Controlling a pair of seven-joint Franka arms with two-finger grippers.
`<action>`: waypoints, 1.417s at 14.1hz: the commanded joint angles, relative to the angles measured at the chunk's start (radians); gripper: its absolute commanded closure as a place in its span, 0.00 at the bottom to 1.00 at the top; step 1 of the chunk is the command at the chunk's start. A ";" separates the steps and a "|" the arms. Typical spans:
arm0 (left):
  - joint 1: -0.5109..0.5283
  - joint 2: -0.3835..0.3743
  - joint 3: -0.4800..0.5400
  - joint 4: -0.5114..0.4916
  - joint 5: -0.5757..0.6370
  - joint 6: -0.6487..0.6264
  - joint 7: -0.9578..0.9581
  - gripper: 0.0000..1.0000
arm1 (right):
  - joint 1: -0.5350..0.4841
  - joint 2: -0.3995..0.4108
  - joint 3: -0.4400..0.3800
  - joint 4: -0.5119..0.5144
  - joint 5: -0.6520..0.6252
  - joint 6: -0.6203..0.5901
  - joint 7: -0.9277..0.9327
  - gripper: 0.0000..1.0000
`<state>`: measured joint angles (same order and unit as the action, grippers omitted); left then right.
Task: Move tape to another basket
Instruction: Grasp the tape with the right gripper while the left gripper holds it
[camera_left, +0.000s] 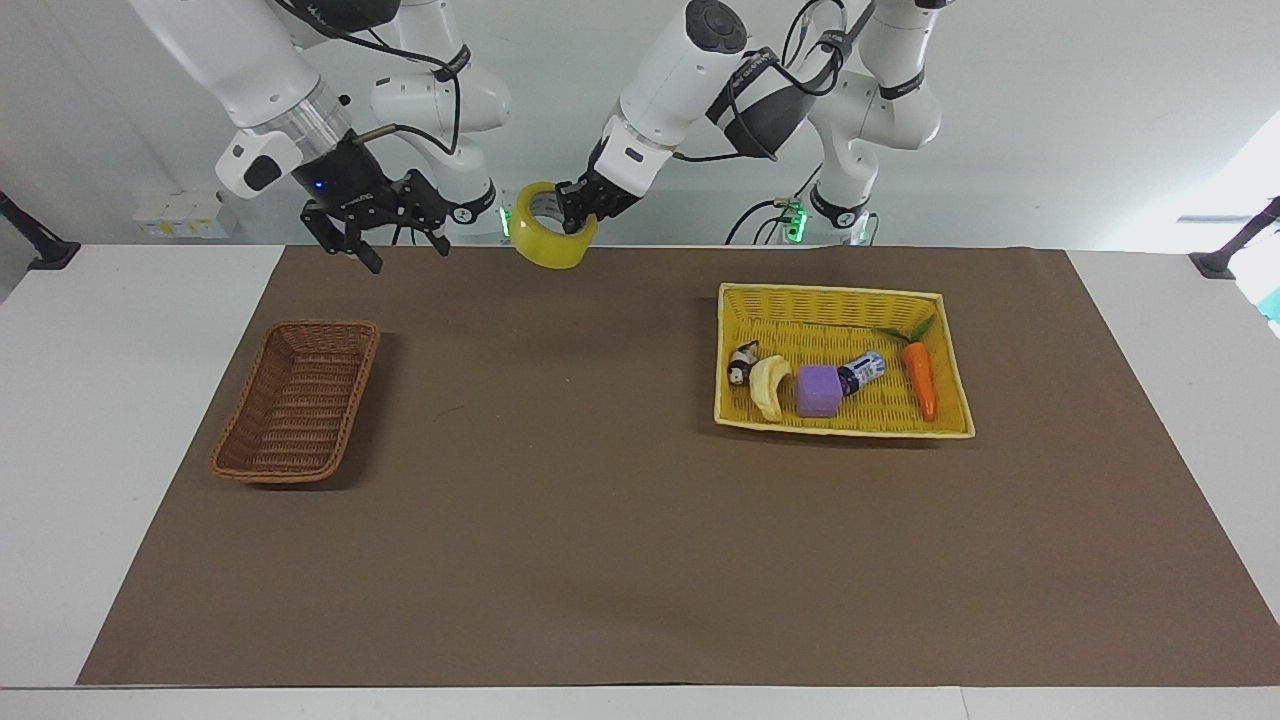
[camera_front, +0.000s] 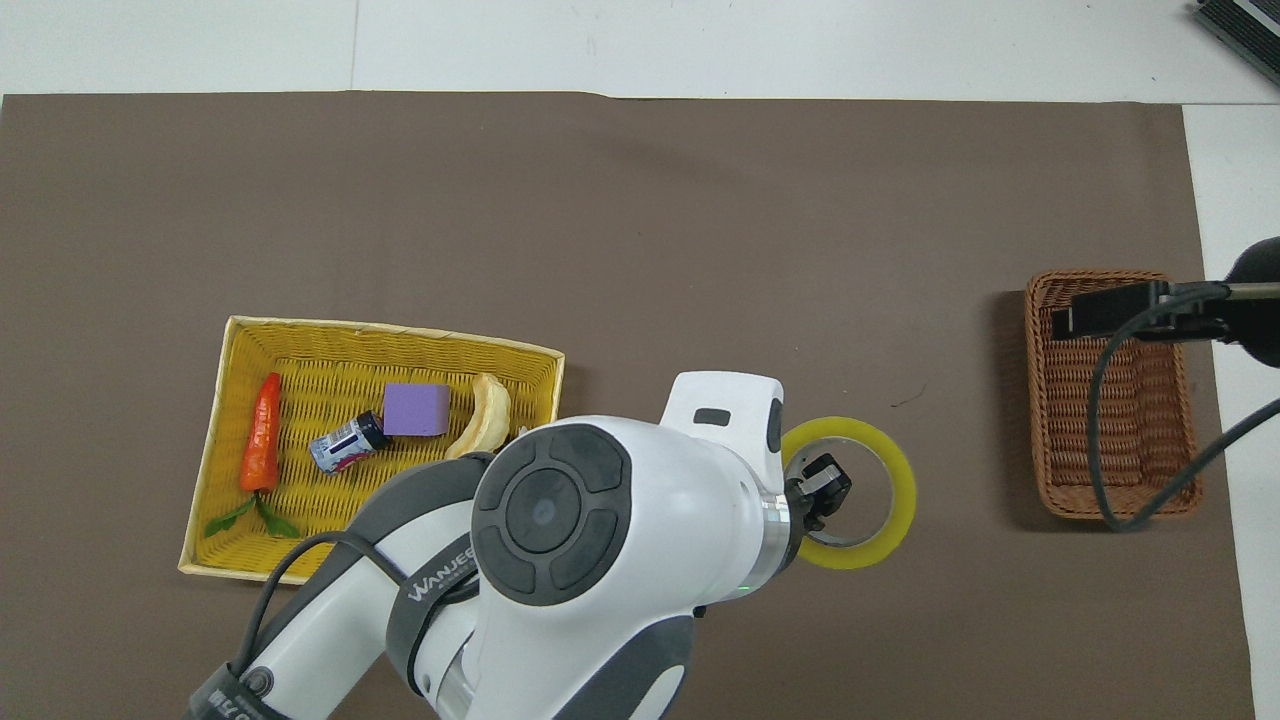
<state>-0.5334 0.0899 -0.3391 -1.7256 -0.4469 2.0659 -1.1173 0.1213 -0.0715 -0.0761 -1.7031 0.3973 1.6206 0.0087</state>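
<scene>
The left gripper (camera_left: 572, 207) hangs high over the brown mat (camera_left: 640, 560), clamped on the rim of the tape (camera_left: 550, 226), which is tilted with its pale core facing the right arm's end. The right gripper (camera_left: 385, 245) is also raised, fingers spread and holding nothing, some way from the tape; it seems to be roughly above the dark wicker basket (camera_left: 297, 400). That basket lies toward the right arm's end of the table. Toward the left arm's end lies the yellow basket (camera_left: 845, 300), holding a small figurine (camera_left: 742, 364), a banana (camera_left: 769, 386), a purple block (camera_left: 819, 390), a small bottle (camera_left: 864, 371) and a carrot (camera_left: 920, 379).
</scene>
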 joint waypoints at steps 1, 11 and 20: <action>0.003 -0.016 0.006 -0.008 -0.023 -0.015 0.030 1.00 | 0.008 -0.030 0.001 -0.088 0.159 -0.004 -0.029 0.00; 0.004 -0.016 0.011 -0.008 -0.023 -0.021 0.067 1.00 | 0.044 -0.079 0.002 -0.227 0.268 -0.005 -0.134 0.00; 0.030 -0.016 0.014 -0.012 -0.023 -0.026 0.148 1.00 | 0.064 -0.080 0.006 -0.228 0.209 -0.013 -0.127 0.14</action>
<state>-0.5200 0.0901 -0.3259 -1.7280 -0.4469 2.0477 -1.0201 0.1906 -0.1234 -0.0732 -1.8986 0.6290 1.5922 -0.0961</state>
